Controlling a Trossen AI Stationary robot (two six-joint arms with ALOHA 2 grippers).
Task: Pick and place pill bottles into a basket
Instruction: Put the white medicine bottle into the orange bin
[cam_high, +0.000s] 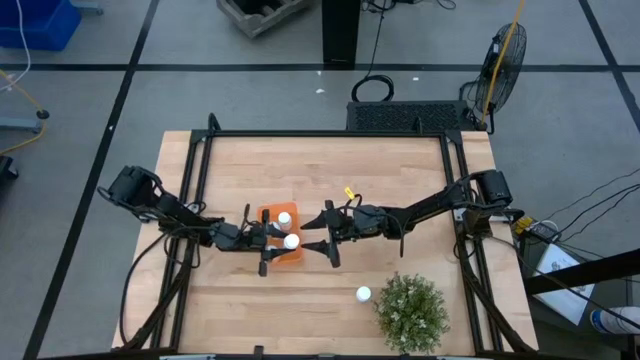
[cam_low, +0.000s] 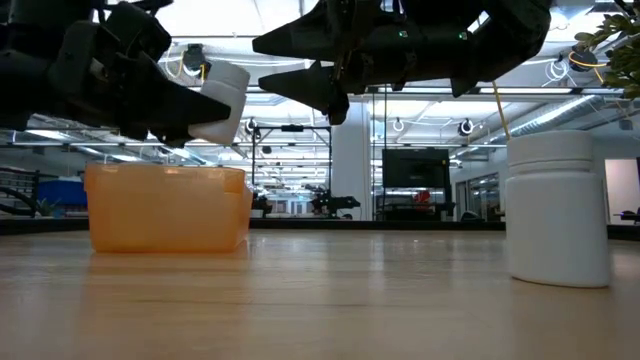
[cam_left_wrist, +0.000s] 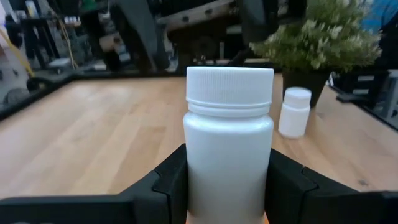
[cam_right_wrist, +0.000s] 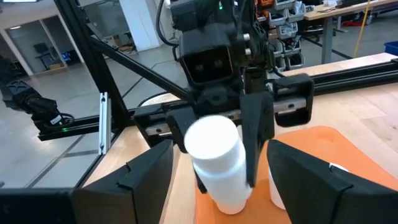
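My left gripper (cam_high: 281, 242) is shut on a white pill bottle (cam_left_wrist: 229, 137) and holds it above the orange basket (cam_high: 268, 214). It also shows in the low view (cam_low: 225, 100), above the basket's (cam_low: 165, 208) right end. A second bottle (cam_high: 284, 217) stands in the basket. A third bottle (cam_high: 363, 294) stands on the table by its base, near the plant; it also shows in the low view (cam_low: 558, 205). My right gripper (cam_high: 324, 237) is open and empty, just right of the basket, facing the held bottle (cam_right_wrist: 214, 162). My left gripper pinches the bottle's body below the cap (cam_left_wrist: 229, 180) between its two fingers (cam_left_wrist: 166, 182), one on each side. The fingers come level from the table's left. The bottle stands upright with its cap up, lifted clear above the basket.
A green bushy plant (cam_high: 410, 312) stands at the table's near right, close to the loose bottle. Black rails (cam_high: 320, 134) frame the table's far and side edges. Bare wood lies at the far half and near left.
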